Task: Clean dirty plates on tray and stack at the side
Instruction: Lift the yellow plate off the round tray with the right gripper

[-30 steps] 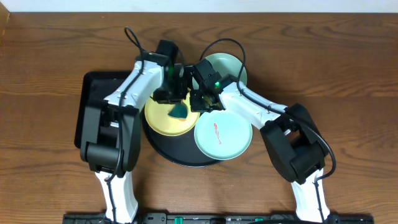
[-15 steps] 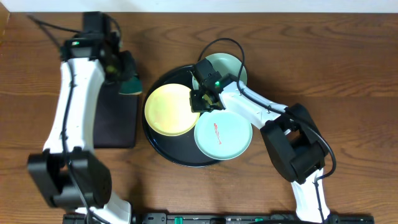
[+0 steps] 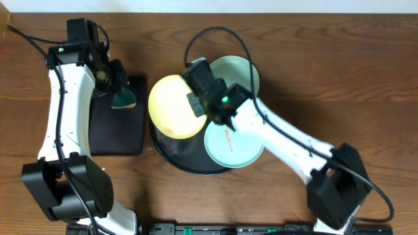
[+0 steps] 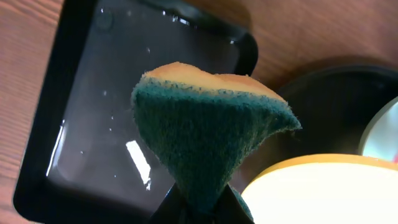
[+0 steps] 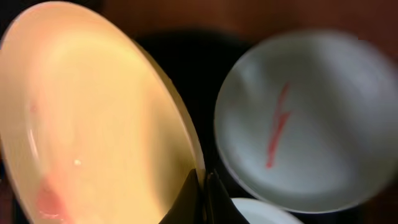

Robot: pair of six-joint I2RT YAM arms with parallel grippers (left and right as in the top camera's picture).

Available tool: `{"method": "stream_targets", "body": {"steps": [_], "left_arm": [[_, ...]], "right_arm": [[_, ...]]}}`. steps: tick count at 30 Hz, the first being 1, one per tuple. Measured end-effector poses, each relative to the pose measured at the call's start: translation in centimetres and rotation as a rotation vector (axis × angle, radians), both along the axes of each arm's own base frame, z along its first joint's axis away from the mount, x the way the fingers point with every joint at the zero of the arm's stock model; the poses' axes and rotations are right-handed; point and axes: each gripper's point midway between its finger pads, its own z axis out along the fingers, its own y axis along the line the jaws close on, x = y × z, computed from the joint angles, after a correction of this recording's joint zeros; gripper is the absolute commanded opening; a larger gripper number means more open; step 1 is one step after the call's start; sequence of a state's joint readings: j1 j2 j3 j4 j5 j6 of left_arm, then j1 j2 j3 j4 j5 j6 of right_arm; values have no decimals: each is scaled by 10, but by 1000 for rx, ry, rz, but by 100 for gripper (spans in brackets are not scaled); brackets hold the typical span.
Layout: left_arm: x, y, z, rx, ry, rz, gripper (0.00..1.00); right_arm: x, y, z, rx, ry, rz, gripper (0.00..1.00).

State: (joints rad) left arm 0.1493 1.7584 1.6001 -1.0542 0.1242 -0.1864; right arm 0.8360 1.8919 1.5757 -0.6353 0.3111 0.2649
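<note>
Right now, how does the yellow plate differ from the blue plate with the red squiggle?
The yellow plate is pinched at its rim by the right gripper and tilted; the blue plate lies flat on the tray. The blue plate carries a sharp red streak; the yellow plate shows only a faint pinkish trace. Both are small and round.

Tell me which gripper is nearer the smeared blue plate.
Right. The right gripper clamps the rim of the yellow plate, just beside the smeared blue plate; the left gripper holds a sponge far off over the rectangular black tray.
</note>
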Motion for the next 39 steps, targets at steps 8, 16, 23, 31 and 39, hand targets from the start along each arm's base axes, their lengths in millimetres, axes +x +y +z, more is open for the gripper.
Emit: {"method": "stream_targets", "body": {"steps": [8,16,23,31,39], "left_arm": [[-6,-1,-9,-5,27,0,8],[-7,-1,-11,-5,32,0,7],[-7,-1,-11,-5,32,0,7],[-7,-1,-11,-5,32,0,7],[-7,-1,-11,-5,32,0,7]], "right_arm": [[-11,-5,34,-257,-294,-80,1],[-35,-4,78,-410,-559,-182,1],[-45,-18,113,-497,-733,-314,1],[-46,-21,118,-523,-753,-326,1],[-44,-10,73,-465,-542,-162,1]]}}
